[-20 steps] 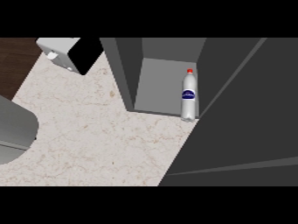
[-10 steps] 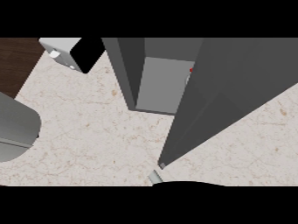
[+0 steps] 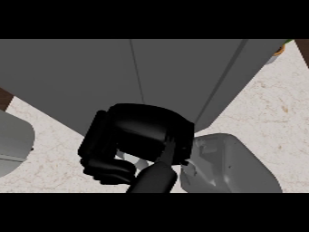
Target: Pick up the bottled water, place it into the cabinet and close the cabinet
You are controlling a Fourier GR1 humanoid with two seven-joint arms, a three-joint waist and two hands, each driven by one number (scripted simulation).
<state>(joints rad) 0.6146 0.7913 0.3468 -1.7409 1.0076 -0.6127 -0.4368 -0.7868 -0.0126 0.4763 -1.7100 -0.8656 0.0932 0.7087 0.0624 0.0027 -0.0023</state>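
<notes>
while the right hand (image 3: 140, 140) sits pressed up against the cabinet (image 3: 130, 77), the main risk is that the door is not fully seated: a thin seam runs down the grey front and the door is still partly open. if the hand pulls off at an angle the door could swing back out. second risk, the grey forearm (image 3: 227, 165) is just beside the cabinet's lower right corner, so a careless retreat could clip it and shift the cabinet on the desk (image 3: 277, 118).

right hand state: fingers curled under the palm, nothing visibly held, so i read it as closed and empty, knuckles toward the door.

bottled water: not visible anywhere in view. judging from the partly closed front, it is probably inside the cabinet, behind the door the hand touches, but that can't be confirmed here.

left hand: no fingers show; only a grey rounded shape (image 3: 3, 145) at the left edge, an object standing on the desk.
</notes>
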